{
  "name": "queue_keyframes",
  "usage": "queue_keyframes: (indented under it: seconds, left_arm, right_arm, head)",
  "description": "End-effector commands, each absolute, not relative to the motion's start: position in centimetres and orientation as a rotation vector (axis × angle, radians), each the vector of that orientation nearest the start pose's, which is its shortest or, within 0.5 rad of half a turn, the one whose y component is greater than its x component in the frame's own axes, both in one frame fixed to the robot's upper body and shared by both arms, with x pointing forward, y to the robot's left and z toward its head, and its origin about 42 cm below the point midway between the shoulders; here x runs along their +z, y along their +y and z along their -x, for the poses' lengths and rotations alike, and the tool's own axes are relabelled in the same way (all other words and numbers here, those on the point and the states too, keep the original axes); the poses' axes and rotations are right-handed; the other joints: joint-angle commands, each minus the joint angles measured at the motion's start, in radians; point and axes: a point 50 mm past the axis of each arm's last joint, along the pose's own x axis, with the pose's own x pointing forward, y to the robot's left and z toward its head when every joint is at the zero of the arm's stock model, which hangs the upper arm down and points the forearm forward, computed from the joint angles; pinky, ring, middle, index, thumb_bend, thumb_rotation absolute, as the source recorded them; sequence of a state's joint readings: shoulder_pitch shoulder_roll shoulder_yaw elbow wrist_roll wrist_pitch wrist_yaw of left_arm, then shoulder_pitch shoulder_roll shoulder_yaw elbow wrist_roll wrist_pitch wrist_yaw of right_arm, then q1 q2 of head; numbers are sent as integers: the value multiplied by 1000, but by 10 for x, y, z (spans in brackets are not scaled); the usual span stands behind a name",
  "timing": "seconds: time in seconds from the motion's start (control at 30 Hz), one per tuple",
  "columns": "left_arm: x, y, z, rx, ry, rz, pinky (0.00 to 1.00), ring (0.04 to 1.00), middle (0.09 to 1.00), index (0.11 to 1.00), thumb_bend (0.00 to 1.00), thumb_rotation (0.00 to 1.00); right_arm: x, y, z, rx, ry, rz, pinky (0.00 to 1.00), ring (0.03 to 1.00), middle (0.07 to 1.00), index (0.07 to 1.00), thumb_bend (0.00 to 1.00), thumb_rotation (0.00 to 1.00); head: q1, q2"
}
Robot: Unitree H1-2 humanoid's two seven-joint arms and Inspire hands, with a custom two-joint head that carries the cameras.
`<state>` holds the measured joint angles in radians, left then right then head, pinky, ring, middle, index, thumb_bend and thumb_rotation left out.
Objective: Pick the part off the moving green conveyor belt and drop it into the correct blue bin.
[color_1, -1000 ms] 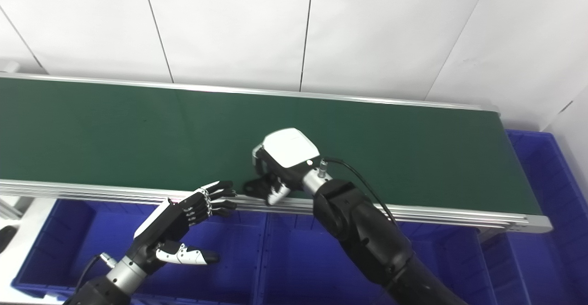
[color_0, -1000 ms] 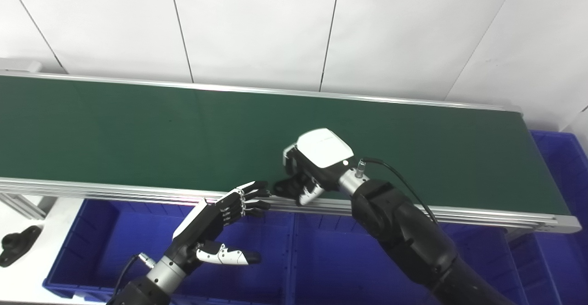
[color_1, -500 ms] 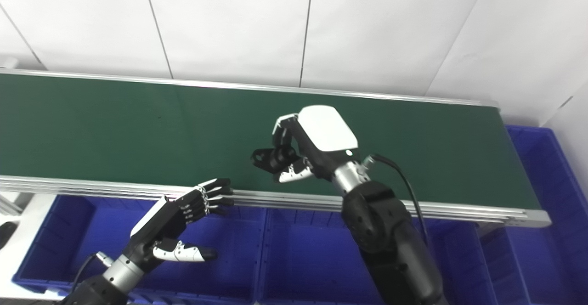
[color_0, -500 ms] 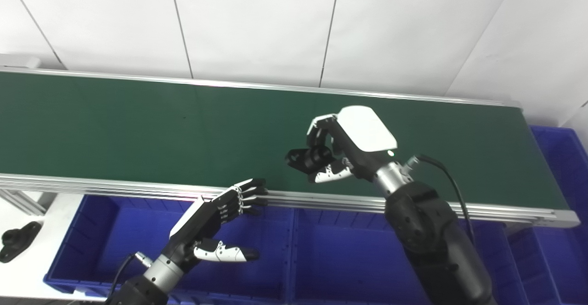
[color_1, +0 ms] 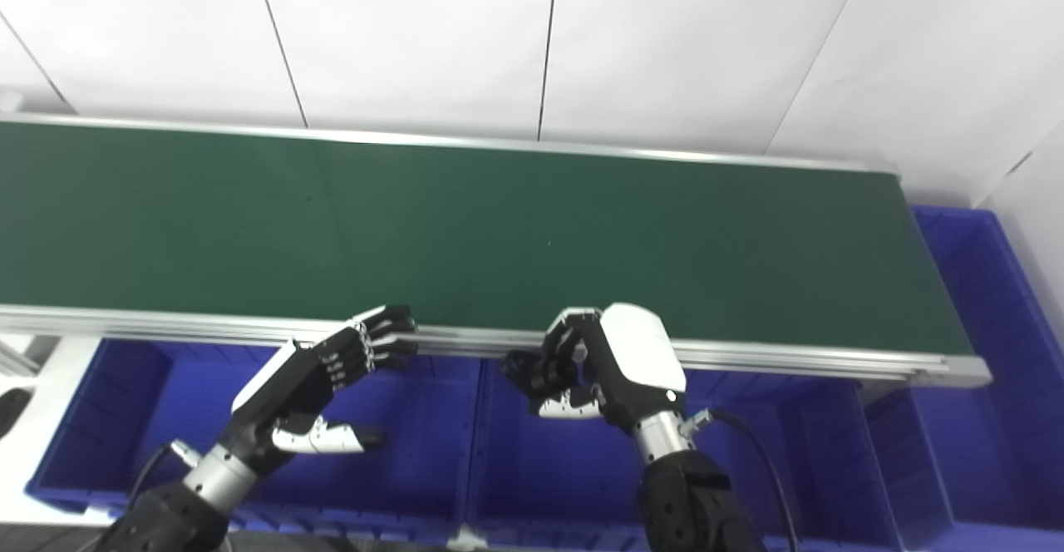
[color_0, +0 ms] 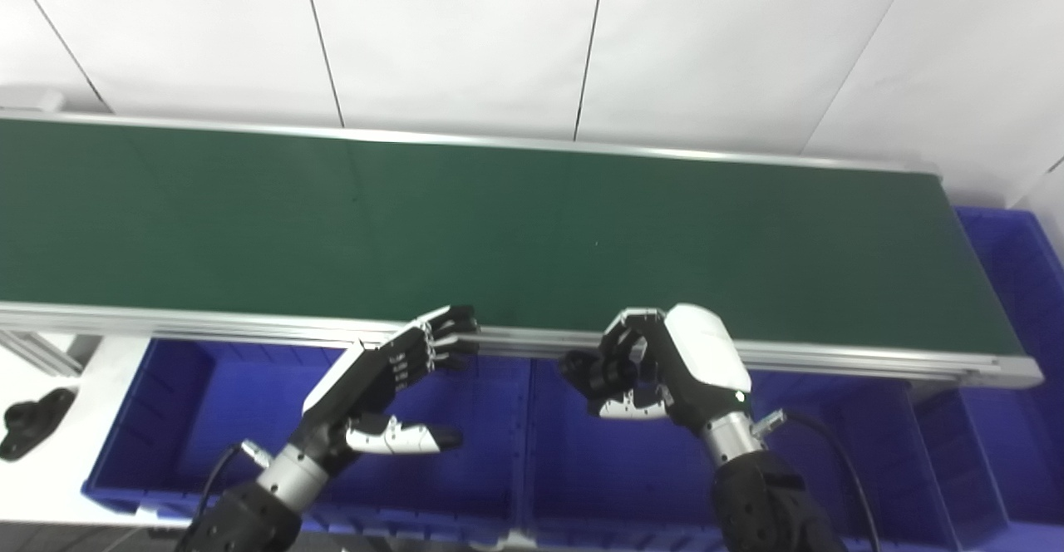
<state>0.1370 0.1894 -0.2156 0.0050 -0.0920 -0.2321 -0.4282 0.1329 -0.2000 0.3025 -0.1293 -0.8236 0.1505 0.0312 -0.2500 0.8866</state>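
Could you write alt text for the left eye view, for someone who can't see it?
The robot's right hand holds a small black part over a blue plastic bin. Its open left hand hovers beside it, below the long green conveyor belt.

- one long green conveyor belt [color_0: 499,236] with aluminium rails
- two black-and-white robot hands, left [color_0: 378,381] and right [color_0: 657,365]
- two small black parts: one [color_0: 586,367] in the right hand, another [color_0: 29,421] on the white surface far left
- blue plastic bins [color_0: 465,452] in a row, couldn't count them exactly

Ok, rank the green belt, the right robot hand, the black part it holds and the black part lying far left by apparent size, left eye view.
1. green belt
2. right robot hand
3-4. held black part and far-left black part: unsure, the held one is partly hidden.
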Motion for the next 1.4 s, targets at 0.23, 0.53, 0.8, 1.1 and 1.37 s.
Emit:
queue_keyframes:
  seconds: [0.23, 0.53, 0.8, 1.1, 1.37]
  left_arm:
    - [93, 192, -228, -596, -97, -135, 800, 844, 878, 873, 817, 335]
    - [92, 193, -224, -596, -104, -141, 793, 846, 887, 879, 795, 325]
    - [90, 196, -220, -593, -90, -139, 804, 848, 886, 877, 813, 332]
    - [81, 199, -212, -602, -73, -128, 833, 873, 905, 893, 808, 318]
    - [68, 200, -203, -590, -77, -125, 823, 875, 914, 899, 812, 316]
  right_arm:
    - [51, -214, -234, 225, 159, 994, 251, 316, 474, 489, 526, 0]
    - [30, -203, -241, 395, 243, 1151, 662, 742, 754, 763, 593, 210]
    - [46, -200, -218, 242, 114, 1033, 962, 971, 961, 925, 662, 450]
    - [70, -173, -168, 99, 94, 610, 761, 873, 997, 988, 737, 568]
    - [48, -167, -148, 54, -10, 390, 722, 823, 876, 953, 733, 626]
  head:
    - [80, 31]
    - [74, 25]
    - [61, 2]
    - [61, -85]
    - [73, -190]
